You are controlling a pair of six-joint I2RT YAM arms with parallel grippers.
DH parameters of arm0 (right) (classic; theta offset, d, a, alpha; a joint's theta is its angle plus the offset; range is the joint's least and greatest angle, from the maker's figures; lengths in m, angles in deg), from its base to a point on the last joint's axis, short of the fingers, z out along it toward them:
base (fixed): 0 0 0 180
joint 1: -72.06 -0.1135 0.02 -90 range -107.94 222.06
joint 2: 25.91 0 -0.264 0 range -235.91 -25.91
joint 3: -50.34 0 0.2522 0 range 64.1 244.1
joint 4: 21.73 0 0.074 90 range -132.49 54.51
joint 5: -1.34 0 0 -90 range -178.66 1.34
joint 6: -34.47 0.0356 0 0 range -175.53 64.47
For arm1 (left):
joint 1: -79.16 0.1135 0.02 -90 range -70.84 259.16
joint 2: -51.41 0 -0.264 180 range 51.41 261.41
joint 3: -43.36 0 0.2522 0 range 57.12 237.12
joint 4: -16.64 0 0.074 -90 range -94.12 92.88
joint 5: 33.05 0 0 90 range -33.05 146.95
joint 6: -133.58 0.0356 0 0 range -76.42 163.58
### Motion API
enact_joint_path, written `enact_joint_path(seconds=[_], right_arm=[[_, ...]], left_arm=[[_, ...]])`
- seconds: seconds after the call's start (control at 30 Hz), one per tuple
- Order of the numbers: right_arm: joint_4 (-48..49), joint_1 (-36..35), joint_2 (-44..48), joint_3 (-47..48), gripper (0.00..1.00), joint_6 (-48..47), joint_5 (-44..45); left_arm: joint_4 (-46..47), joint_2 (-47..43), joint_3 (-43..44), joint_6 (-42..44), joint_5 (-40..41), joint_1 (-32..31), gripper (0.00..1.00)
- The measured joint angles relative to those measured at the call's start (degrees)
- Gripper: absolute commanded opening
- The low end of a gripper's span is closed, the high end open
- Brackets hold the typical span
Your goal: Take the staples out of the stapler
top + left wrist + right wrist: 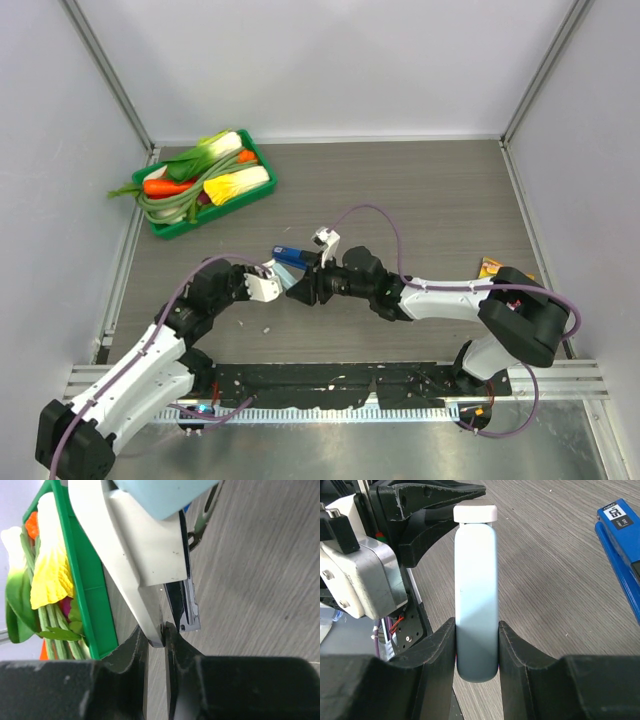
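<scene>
We see the stapler (476, 595) held in the air between both arms, over the middle of the table (430, 190) and a little toward its near edge. It lies level, stretched from one gripper to the other.

The right gripper (477, 632) clamps the pale blue-grey body at one rounded end, a black finger pressed flat on each side. The other end, with its white cap, points at the left arm.

The left gripper (156, 636) is nearly closed and pinches a thin edge of the stapler's white part, right at its tip (so both grippers have hold of the same thing). In the left wrist view the white part slants up from the fingers toward the pale blue body at the top of the picture. A narrow metal rail (189, 605) runs along beside it, its end just above the fingertips.

A blue item (620, 555) with white lettering lies flat on the table just beside the stapler, apart from it, on the far side in the top view.

A green tray (190, 228) of vegetables (205, 175) sits at the far left of the table, well apart from the grippers.
</scene>
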Motion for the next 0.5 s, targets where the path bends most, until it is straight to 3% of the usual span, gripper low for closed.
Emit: enact_joint_path(seconds=[0.1, 0.13, 0.17, 0.23, 0.33, 0.5], right_arm=[[0.31, 0.09, -0.02, -0.02, 0.01, -0.02, 0.07], [0.48, 0.15, -0.04, -0.02, 0.01, 0.00, 0.15], [0.66, 0.24, -0.07, 0.04, 0.01, 0.00, 0.22], [0.96, 0.31, -0.07, 0.61, 0.01, -0.02, 0.35], [1.14, 0.31, -0.26, 3.26, 0.01, -0.20, 1.73], [1.55, 0.59, -2.03, 9.97, 0.01, -0.87, 4.44]], left_arm=[[0.70, 1.03, 0.48, -0.20, 2.14, -1.07, 0.05], [0.57, 1.49, 0.98, -1.09, 2.43, -1.18, 0.11], [0.11, 1.77, 1.55, -1.77, 2.47, -1.18, 0.35], [-3.41, 2.60, 4.50, -5.05, 2.58, -1.18, 0.57], [-8.87, 4.17, 9.90, -10.05, 1.77, -1.18, 0.71], [-16.74, 7.89, 21.53, -20.72, -2.05, -1.70, 0.79]])
